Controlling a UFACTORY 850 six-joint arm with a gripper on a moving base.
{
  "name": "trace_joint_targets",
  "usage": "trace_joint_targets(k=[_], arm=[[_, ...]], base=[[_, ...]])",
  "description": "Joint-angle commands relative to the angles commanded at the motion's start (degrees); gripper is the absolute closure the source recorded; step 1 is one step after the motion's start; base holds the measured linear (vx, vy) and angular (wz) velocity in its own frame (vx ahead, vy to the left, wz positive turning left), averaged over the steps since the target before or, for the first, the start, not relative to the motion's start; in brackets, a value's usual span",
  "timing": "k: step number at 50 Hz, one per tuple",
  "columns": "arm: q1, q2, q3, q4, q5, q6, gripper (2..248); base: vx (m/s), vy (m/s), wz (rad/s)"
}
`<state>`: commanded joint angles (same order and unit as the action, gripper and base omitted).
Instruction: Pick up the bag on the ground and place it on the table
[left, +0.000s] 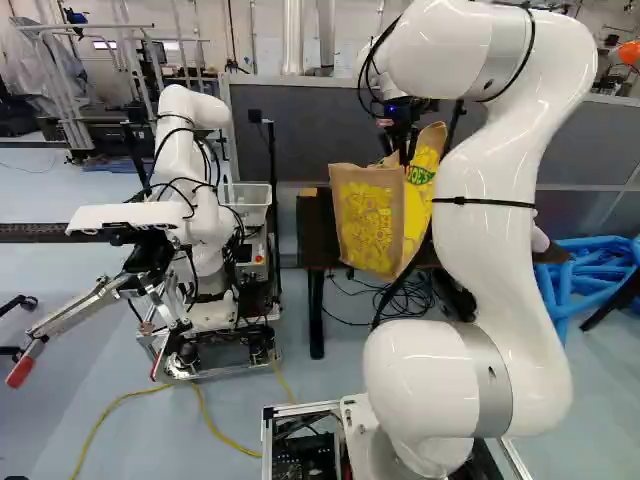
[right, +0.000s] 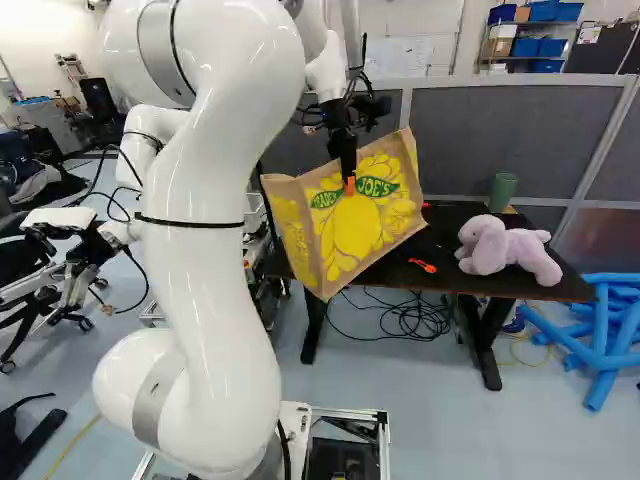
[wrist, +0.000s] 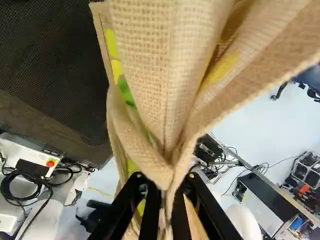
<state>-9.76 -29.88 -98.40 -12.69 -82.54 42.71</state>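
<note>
Nearby, a plush toy (right: 508, 249) occupies the table (right: 437, 245).

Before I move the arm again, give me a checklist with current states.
1. Gripper shut on bag: ok, fabric pinched between both fingers.
2. Bag off the floor: ok.
3. Bag bottom above the table: not ok, its lower corner shows below the near edge in the right base view.
4. Plush toy clear of bag: ok.
5. Small orange item clear of bag: ok.
6. Bag empty: cannot tell, inside hidden.
</note>
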Motion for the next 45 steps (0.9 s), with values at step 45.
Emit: trace_joint_targets(k=[45], arm=[[2.11, -11.88, -8.73, 0.00, 3.49, 0.01, 228]], base=[[0.000, 0.000, 0.000]])
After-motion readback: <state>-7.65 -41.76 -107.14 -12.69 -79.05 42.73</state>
